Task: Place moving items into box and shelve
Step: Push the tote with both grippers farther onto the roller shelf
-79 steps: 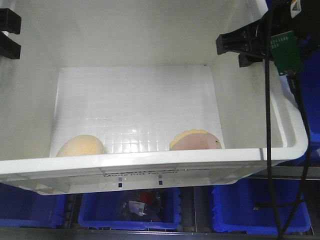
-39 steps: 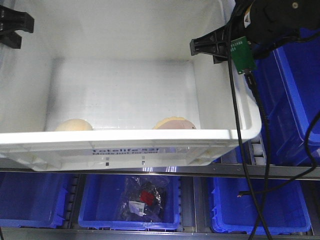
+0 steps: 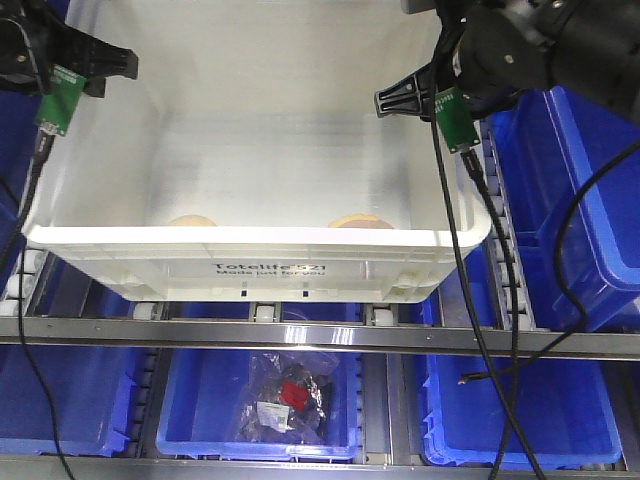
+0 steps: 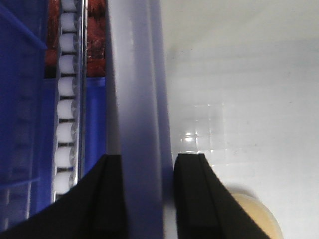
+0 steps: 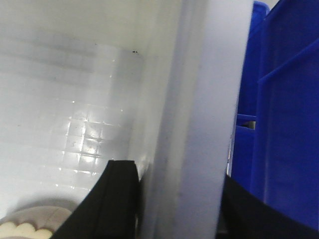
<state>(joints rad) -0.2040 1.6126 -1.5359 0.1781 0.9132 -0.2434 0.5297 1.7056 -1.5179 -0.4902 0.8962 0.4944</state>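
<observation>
1. Over the roller rails of a metal shelf [image 3: 300, 335] both grippers hold the box [image 3: 300, 275], a white rectangular plastic tote with smooth walls, a thick rim and black print on its front face.
2. Inside the box, both moving items rest on the gridded floor against the near wall. The cream bun-like lump [image 3: 192, 221] is at about 7 o'clock of the floor and the pinkish ball with scalloped yellow rim [image 3: 361, 221] at about 5 o'clock. Only their rounded tops show over the rim in the front view, and they lie well apart.
3. Left gripper [image 4: 144, 199]: its two black fingers straddle the box's left wall, one outside and one inside, pressed onto the rim. White rollers [image 4: 67, 109] run beside it, outside the wall.
4. Right gripper [image 5: 174, 204]: its black fingers are clamped across the right wall in the same way. The scalloped edge of the ball shows at 7 o'clock of the wrist view.
5. Below the shelf, the middle blue plastic bin [image 3: 260, 400] holds a clear crinkled bag [image 3: 285, 400] with dark and red contents.
6. At 3 o'clock, a tall blue bin [image 3: 570, 220] stands just beside the box.
</observation>
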